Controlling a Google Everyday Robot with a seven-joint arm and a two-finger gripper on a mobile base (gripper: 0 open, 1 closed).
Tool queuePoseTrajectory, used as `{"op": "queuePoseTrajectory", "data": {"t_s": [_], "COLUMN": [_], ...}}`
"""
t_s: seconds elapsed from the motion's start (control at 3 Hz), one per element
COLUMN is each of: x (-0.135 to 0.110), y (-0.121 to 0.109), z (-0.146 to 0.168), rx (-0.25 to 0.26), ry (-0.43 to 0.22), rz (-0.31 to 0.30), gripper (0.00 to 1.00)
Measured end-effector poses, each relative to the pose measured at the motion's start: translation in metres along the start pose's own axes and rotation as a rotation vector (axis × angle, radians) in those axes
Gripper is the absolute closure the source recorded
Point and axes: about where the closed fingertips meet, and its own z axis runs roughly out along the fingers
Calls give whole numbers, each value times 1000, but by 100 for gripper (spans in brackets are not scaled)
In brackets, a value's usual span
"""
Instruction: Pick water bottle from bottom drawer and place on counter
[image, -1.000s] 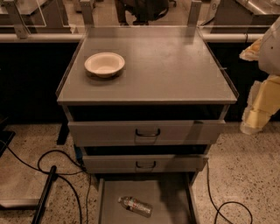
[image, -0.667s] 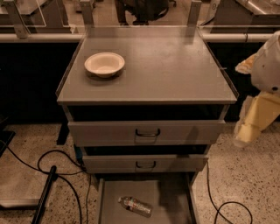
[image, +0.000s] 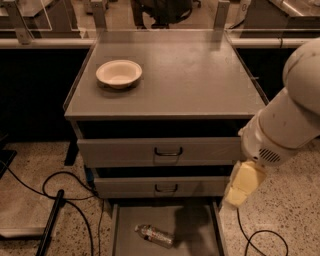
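The water bottle (image: 155, 235) lies on its side on the floor of the open bottom drawer (image: 195, 242), left of middle. The counter (image: 195, 75) is the flat grey cabinet top above. My gripper (image: 241, 186) hangs on the white arm at the right. It is in front of the cabinet's right edge, level with the lower handled drawer. It is above and to the right of the bottle and apart from it. Its shadow falls on the drawer floor.
A cream bowl (image: 119, 73) sits on the counter's left side. Two handled grey drawers (image: 167, 151) stand slightly open above the bottom one. Black cables (image: 60, 187) and a dark pole lie on the speckled floor at the left. A cable (image: 255, 235) lies at the right.
My arm has swung in from the right edge toward the cabinet and lowered. The gripper now hangs by the lower drawers. The bottle and bowl have not moved.
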Motion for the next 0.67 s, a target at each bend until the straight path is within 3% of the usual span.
{"op": "queuePoseTrajectory", "data": {"t_s": [0.67], "x": [3], "y": [8], "z": [11], "rx": [-26], "ry": [-4], "rz": [6], "gripper": [0]}}
